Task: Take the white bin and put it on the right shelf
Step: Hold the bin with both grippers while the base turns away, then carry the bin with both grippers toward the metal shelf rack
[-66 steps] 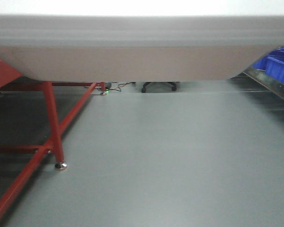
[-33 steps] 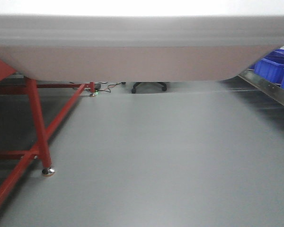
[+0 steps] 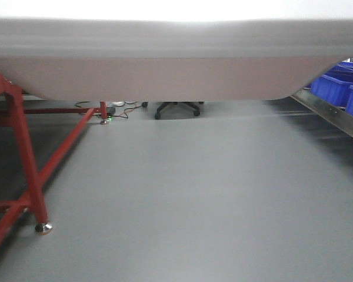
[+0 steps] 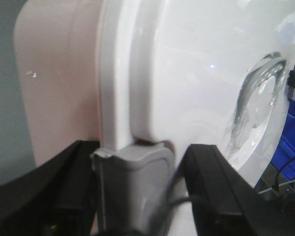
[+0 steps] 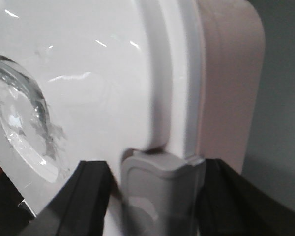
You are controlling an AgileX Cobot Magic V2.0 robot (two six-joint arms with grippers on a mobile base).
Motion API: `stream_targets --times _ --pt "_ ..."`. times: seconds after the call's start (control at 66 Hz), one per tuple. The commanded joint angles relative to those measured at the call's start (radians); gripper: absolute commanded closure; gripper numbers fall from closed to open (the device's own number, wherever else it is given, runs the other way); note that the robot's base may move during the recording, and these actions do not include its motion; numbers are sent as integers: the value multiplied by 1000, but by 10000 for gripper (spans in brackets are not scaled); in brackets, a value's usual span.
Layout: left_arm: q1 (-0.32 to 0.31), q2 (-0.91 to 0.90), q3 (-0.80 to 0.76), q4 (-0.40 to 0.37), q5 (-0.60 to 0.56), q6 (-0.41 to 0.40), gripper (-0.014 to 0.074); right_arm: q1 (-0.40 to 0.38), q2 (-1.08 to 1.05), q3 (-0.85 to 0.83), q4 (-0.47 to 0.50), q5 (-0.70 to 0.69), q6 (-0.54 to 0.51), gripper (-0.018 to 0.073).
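The left claw (image 4: pixel 137 194) is closed part-way, its two black fingers pressed to either side of a grey latch (image 4: pixel 132 167) on one end of the bin (image 4: pixel 64 83). The right claw (image 5: pixel 160 196) pinches the matching latch on the opposite end the same way. Gripping both ends likely keeps so wide a tub level and stops it swinging, since neither claw could span it alone. The glossy lid (image 5: pixel 88 73) is on, so nothing can spill. In the front view the bin hangs in the air across 12 o'clock, clear of the floor (image 3: pixel 194 194). The red worktop (image 3: pixel 23 153) stands at 9 o'clock. The shelf (image 3: pixel 332 116), with blue bins (image 3: pixel 335 88) on it, lies at 3 o'clock, well apart, so I judge the carry unfinished.
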Motion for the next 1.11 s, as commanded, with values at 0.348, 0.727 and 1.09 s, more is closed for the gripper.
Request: stream_targets --times 0.348,0.727,1.09 --pt "-16 -17 -32 -166 123 14 355 10 -16 -28 199 49 -7 174" --pt "-16 -17 -32 -166 123 14 355 10 -16 -28 199 48 -7 174" --pt "-16 -17 -32 -166 123 14 355 10 -16 -28 199 48 -7 174"
